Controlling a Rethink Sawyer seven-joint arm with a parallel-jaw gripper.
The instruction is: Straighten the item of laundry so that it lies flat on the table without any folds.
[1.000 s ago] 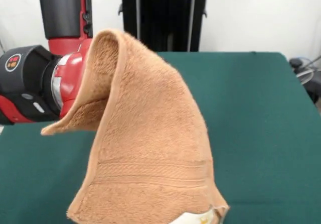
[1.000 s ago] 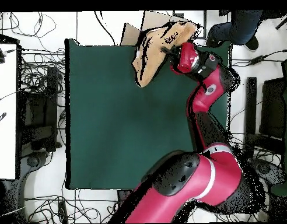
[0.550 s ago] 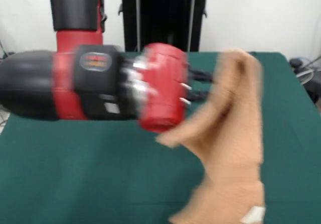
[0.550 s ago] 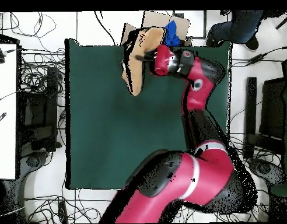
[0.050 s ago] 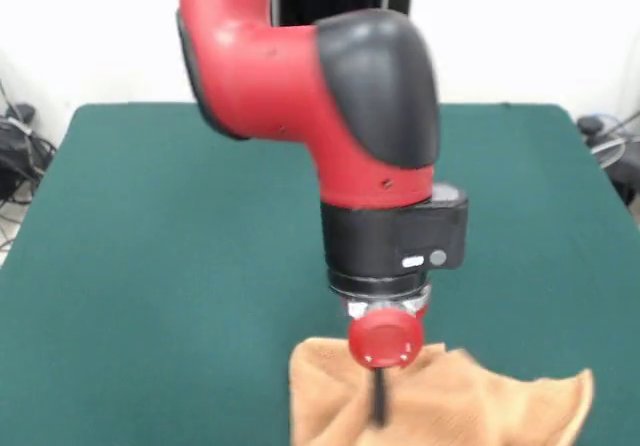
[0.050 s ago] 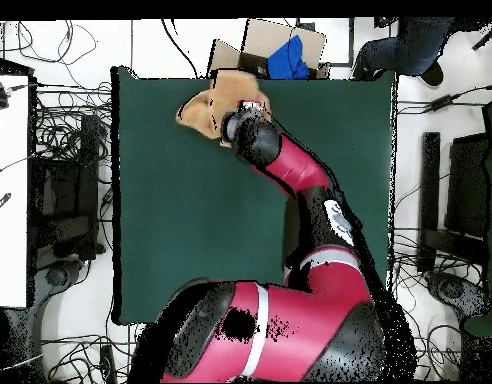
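A red and black robot arm's gripper (image 5: 381, 398) points down onto a rumpled orange-tan terry towel (image 5: 470, 401) at the dark green table's (image 5: 170, 266) edge; its grip cannot be made out.

Front view looks low across the table (image 5: 150, 216); overhead looks straight down; both share its towel (image 5: 470, 406) end.

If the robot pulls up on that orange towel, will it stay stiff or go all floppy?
Probably floppy: the towel already lies rumpled on the table, with a curled corner. It looks like soft, fuzzy terry, so it likely bends and droops. It probably won't slide easily on the cloth-like top.
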